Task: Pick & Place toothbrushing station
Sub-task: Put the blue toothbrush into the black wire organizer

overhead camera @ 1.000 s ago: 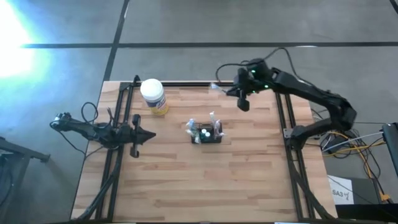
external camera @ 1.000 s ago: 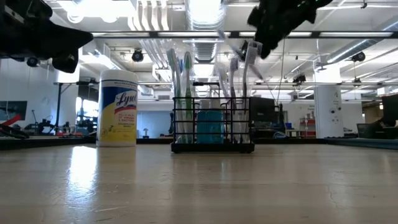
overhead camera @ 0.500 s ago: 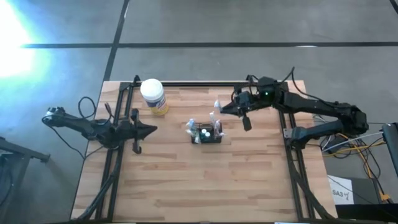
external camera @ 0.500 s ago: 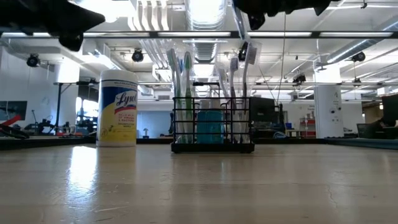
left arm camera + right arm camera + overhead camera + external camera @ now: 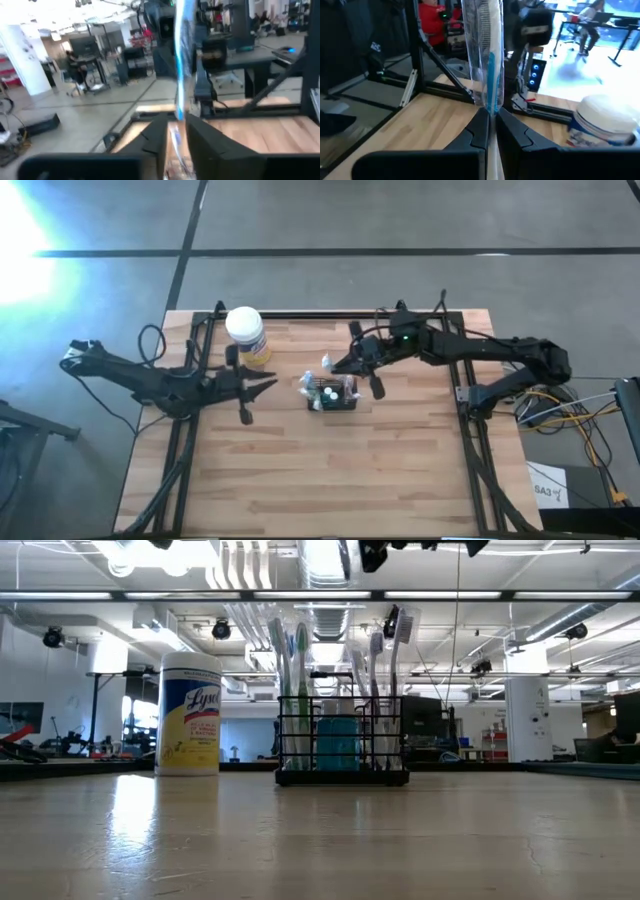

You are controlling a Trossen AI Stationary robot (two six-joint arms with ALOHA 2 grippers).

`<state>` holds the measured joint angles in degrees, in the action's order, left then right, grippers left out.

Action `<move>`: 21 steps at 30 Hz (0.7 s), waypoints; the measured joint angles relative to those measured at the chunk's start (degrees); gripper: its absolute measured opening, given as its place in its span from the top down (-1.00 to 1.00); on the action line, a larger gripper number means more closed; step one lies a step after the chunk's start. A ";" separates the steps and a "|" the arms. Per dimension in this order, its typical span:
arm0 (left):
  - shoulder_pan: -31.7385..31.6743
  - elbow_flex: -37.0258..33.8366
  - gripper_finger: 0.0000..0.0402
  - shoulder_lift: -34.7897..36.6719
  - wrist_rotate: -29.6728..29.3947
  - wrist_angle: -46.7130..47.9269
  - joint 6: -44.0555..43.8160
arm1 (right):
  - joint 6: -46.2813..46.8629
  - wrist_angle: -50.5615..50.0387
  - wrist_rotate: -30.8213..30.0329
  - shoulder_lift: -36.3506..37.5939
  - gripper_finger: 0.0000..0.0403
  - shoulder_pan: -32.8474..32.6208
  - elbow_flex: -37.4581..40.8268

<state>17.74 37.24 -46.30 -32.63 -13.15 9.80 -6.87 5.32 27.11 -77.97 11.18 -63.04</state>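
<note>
toothbrushing station (image 5: 332,394) between both grippers

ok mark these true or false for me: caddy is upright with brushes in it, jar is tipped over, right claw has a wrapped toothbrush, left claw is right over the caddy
1. The caddy stands upright with toothbrushes in it. True.
2. The jar is tipped over. False: the jar stands upright on the table, apart from the caddy.
3. The right claw is shut on a wrapped toothbrush. True.
4. The left claw is directly over the caddy. False: the left claw is over bare table on the left arm's side of the caddy, short of it.
</note>
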 joint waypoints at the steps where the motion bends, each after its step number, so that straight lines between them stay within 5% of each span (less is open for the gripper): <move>1: -0.17 1.19 0.60 -1.03 -0.02 -0.38 0.88 | -0.49 -0.02 0.02 -1.08 0.94 -0.58 -0.95; 12: -2.35 3.98 -0.03 -11.66 2.72 -14.51 7.14 | -3.49 -0.03 -0.02 -10.07 0.94 -3.48 -8.87; 21: -4.63 5.99 -0.18 -16.19 4.77 -16.41 6.80 | -4.16 -0.42 -0.02 -14.08 0.94 -3.57 -12.40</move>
<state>13.11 43.23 -62.50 -27.86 -29.56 16.60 -11.03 4.90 27.09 -92.05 7.62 -75.44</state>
